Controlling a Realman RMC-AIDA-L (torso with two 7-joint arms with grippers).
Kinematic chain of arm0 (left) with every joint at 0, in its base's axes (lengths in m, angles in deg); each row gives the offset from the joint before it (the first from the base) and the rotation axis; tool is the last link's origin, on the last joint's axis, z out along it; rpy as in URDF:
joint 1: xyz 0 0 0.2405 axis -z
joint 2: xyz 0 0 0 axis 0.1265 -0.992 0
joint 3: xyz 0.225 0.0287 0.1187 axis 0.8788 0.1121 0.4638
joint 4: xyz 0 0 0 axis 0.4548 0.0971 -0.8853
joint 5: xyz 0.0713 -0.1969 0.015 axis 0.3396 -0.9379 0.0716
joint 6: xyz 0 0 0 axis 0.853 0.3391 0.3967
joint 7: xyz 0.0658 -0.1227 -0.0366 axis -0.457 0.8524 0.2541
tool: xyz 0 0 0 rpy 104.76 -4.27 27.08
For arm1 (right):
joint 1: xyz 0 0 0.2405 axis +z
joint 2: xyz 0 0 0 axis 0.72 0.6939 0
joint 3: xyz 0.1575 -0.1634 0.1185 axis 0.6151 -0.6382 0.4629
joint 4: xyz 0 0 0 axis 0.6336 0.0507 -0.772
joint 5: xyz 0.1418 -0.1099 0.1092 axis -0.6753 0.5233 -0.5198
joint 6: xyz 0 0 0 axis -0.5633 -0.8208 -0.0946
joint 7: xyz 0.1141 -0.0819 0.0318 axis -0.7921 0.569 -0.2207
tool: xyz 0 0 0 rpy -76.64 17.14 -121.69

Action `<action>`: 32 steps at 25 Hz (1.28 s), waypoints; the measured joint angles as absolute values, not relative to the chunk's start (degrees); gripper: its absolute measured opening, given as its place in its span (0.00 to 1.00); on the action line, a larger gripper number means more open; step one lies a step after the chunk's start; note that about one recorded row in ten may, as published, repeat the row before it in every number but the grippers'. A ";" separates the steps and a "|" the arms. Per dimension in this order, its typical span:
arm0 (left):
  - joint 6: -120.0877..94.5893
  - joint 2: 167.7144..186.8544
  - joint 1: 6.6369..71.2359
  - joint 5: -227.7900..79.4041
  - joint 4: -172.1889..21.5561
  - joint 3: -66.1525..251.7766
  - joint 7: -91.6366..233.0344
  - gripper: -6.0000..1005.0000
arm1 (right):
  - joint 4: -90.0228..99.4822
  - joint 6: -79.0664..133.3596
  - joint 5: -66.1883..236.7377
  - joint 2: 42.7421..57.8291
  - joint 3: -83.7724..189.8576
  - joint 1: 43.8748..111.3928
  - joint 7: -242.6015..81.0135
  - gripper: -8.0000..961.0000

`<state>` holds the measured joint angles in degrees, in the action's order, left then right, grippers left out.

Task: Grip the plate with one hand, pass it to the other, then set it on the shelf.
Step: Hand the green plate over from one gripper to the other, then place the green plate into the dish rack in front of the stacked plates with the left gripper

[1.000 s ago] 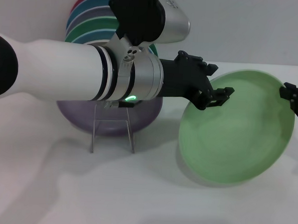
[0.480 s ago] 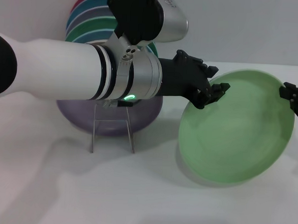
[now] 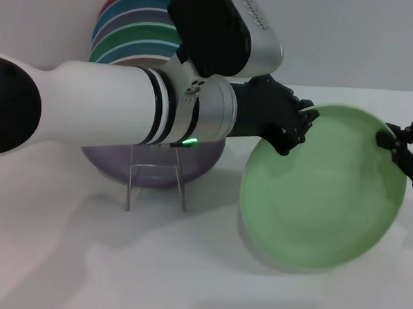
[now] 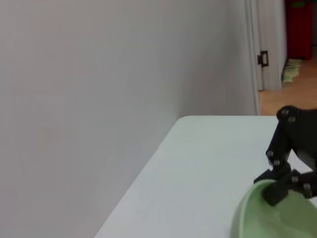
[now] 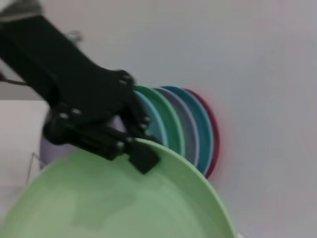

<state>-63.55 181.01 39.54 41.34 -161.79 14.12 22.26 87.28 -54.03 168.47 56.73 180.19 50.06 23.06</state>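
The pale green plate (image 3: 322,195) is held tilted on edge above the table, right of centre in the head view. My left gripper (image 3: 301,125) is shut on its upper left rim. My right gripper (image 3: 395,147) is shut on its right rim. The right wrist view shows the left gripper (image 5: 136,148) clamped on the plate's rim (image 5: 114,198). The left wrist view shows the right gripper (image 4: 277,191) on the rim (image 4: 257,218). The shelf (image 3: 156,186), a thin silver wire rack, stands left of the plate, under my left forearm.
A lavender plate (image 3: 116,165) leans in the wire rack. A stack of coloured plates (image 3: 130,33) stands against the back wall behind my left arm (image 3: 105,108). The white table (image 3: 83,259) is bare in front of the rack.
My left gripper's fingers have closed onto the plate's rim. The plate and my right gripper have shifted a little to the left, and my left arm has moved slightly right.
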 joint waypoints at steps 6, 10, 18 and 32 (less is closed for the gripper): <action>-64.32 180.94 39.26 41.42 -163.40 14.34 22.05 0.09 | 86.88 -54.12 167.66 56.81 180.64 49.88 23.00 0.12; -64.08 180.93 38.60 41.44 -164.11 14.27 22.11 0.09 | 86.89 -55.67 167.56 56.81 181.24 49.82 22.80 0.21; -62.74 181.00 37.58 43.27 -165.60 14.10 22.55 0.07 | 85.66 -65.44 164.29 56.72 189.02 50.53 21.64 0.56; -49.85 180.66 23.03 50.11 -180.61 16.89 20.46 0.06 | 78.58 -77.64 160.53 56.78 214.36 51.71 21.44 0.73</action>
<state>-49.85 180.66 23.03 50.11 -180.61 16.89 20.46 78.58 -77.64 160.53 56.78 214.36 51.71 21.44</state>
